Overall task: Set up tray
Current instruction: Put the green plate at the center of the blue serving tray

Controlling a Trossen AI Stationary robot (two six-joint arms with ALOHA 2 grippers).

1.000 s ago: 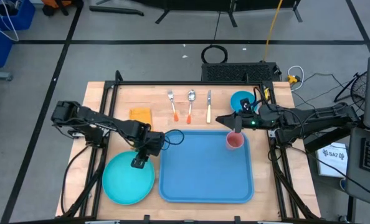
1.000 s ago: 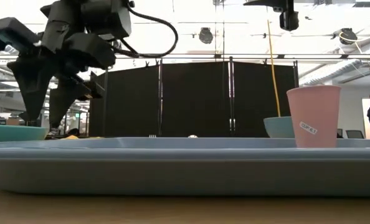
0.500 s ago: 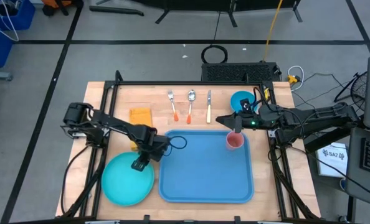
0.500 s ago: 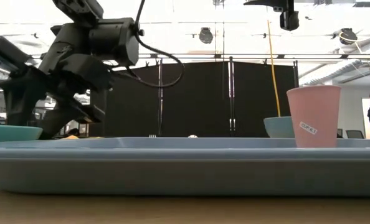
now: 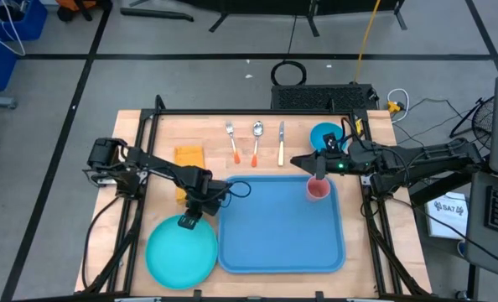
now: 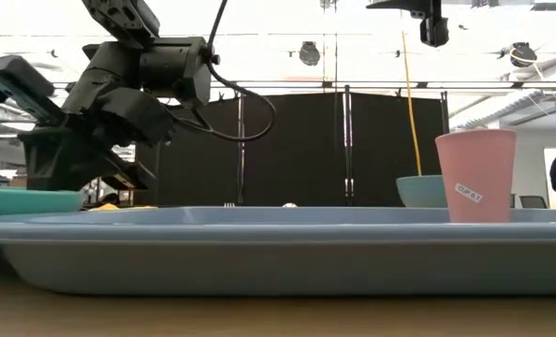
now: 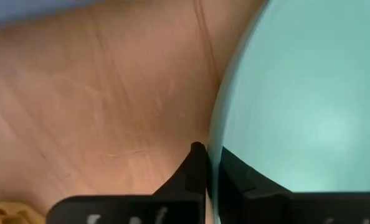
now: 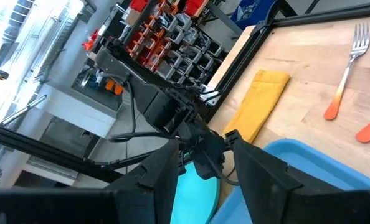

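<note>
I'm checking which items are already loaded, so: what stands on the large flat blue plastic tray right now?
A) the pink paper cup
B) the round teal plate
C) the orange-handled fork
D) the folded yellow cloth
A: the pink paper cup stands upright on the far right corner of the blue tray, while the plate, cutlery and cloth all lie on the bare wooden table.
</note>
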